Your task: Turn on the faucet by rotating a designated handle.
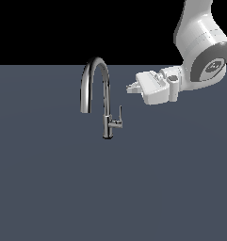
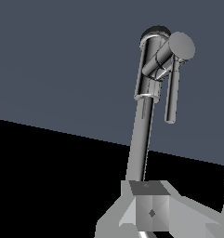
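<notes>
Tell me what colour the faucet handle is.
Shiny chrome silver; the handle shows best in the wrist view.

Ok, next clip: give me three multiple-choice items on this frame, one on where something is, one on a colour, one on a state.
1. In the exterior view, where is the gripper relative to the faucet?
A. on the exterior view's right of it, apart from it
B. on the exterior view's left of it
C. clamped on the spout

2. What colour is the faucet?
A. red
B. shiny chrome
C. matte white

3. How does the handle stand relative to the gripper?
A. gripped between the fingers
B. pressed down by the fingertips
C. untouched, with the gripper up and to the side of it

Answers:
1 A: the white hand sits level with the arch, with a gap between.
2 B: stem and spout reflect like polished metal.
3 C: the thin lever stands by the stem with nothing on it.
</notes>
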Action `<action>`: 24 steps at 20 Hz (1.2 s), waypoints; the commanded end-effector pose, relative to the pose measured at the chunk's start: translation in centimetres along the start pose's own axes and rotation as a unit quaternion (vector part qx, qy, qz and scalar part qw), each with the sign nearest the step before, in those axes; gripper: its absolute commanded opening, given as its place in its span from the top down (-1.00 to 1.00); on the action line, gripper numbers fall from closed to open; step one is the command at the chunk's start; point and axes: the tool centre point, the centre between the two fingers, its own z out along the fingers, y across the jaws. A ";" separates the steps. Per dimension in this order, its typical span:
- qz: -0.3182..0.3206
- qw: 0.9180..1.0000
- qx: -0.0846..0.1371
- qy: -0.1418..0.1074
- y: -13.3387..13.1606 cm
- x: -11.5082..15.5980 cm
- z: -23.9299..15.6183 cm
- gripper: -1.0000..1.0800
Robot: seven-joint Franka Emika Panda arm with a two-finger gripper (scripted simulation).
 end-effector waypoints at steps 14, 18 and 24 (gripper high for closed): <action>0.103 0.986 0.099 -0.089 -0.1 7.2 3.4 1.00; 0.108 0.984 0.104 -0.093 -0.1 7.5 3.6 1.00; 0.108 0.984 0.104 -0.093 0.1 7.4 3.7 1.00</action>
